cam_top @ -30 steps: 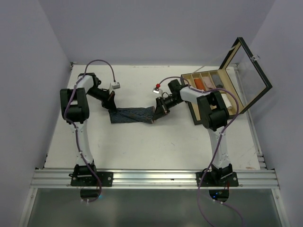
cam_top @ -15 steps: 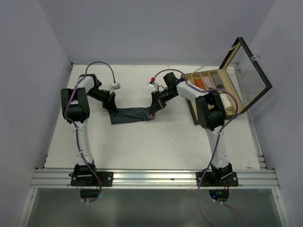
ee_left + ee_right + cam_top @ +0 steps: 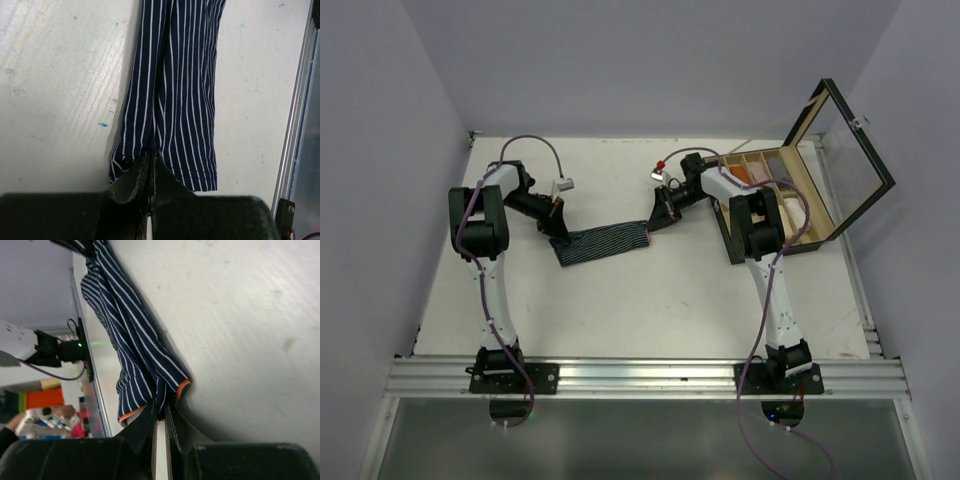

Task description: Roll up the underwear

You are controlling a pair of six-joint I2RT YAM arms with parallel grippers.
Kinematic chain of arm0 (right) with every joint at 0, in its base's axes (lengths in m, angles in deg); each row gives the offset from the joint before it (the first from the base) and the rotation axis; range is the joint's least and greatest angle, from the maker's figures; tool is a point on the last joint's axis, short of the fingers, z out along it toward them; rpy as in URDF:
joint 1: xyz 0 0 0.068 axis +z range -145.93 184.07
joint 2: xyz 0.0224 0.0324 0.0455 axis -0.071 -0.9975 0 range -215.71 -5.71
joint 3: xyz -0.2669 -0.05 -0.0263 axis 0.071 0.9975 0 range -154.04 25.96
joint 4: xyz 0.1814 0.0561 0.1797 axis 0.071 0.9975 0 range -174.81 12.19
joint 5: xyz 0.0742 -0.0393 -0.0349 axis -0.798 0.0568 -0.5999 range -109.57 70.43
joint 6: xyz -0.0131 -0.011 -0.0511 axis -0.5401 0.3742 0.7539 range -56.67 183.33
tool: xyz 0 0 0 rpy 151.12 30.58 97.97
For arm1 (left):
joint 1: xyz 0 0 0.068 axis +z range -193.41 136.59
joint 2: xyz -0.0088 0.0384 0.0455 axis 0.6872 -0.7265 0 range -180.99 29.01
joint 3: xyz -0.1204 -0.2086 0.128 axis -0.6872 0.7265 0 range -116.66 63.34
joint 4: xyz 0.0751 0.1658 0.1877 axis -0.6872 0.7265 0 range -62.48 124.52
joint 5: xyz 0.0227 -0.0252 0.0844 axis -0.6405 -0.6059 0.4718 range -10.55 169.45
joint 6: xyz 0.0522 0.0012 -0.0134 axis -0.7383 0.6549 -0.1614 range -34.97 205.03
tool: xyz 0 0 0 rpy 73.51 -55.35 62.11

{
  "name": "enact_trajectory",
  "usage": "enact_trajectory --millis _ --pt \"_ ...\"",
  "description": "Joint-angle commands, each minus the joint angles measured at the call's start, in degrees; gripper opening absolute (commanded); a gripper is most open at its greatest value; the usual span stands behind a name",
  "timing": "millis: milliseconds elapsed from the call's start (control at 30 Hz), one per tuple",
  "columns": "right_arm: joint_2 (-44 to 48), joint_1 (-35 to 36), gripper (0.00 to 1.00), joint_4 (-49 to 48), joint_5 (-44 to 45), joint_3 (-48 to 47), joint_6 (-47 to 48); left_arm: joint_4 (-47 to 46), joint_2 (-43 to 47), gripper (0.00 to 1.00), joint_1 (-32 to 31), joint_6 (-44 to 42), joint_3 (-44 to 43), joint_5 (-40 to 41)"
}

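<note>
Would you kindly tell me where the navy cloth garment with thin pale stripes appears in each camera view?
Top external: navy striped cloth garment spanning mid-table.
Left wrist: centre, running up from the left pincer.
Right wrist: left side, trailing from the right pincer.
Shared landmark: scuffed white table.

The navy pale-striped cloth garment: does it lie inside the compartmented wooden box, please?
No, the navy pale-striped cloth garment stretches across the white table, held between left pincer and right pincer, outside the wooden box.

Both arms outstretched, inward-angled; left pincer, right pincer pinched tight.
</note>
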Motion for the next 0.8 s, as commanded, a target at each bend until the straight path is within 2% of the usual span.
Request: enact_trajectory --millis 0,100,267,333,400,467,500,567,600,633,700,767 --pt "-2.24 -2.15 0.00 -3.23 1.53 -2.03 -7.34 -5.46 -0.58 0.00 0.45 1.12 2.50 4.41" --pt "-3.56 -2.77 0.00 -3.68 2.84 -4.30 -8.24 -5.72 -0.23 0.00 0.45 1.12 2.86 4.41" --pt "-4.36 -2.42 0.00 -2.80 2.93 -5.81 -8.42 -7.65 2.14 0.13 0.45 1.73 3.12 3.62" --pt "-3.49 -2.07 0.00 -1.32 3.02 -4.32 -7.37 -8.45 3.54 0.31 0.45 2.52 2.51 3.01" --pt "-2.43 -1.19 0.00 0.35 3.64 -1.00 -4.22 -10.63 5.13 0.46 0.45 3.49 1.46 1.52" --pt "-0.24 -0.14 0.00 1.24 3.37 2.17 -3.06 -13.01 8.03 0.53 0.45 6.47 0.66 0.28" --pt "0.47 0.30 0.00 0.98 3.20 5.67 -2.80 -16.59 9.26 0.60 0.45 8.13 0.23 -0.42" --pt "2.83 1.70 0.00 0.10 2.94 9.11 -3.05 -20.47 13.47 0.64 0.54 13.05 0.31 -0.34" --pt "3.72 2.15 0.00 -0.34 2.50 12.00 -3.41 -26.41 15.23 0.68 0.63 15.33 2.40 0.88" --pt "4.42 2.50 0.00 -1.56 2.23 13.51 -3.93 -30.21 19.59 0.68 0.98 21.01 4.33 1.85" --pt "7.05 3.99 0.00 -3.49 1.71 18.32 -7.69 -40.90 24.45 0.70 1.59 25.62 11.51 6.05" --pt "9.69 5.83 0.00 -8.32 0.74 22.12 -12.08 -45.69 30.87 0.70 2.38 29.67 15.93 9.58"
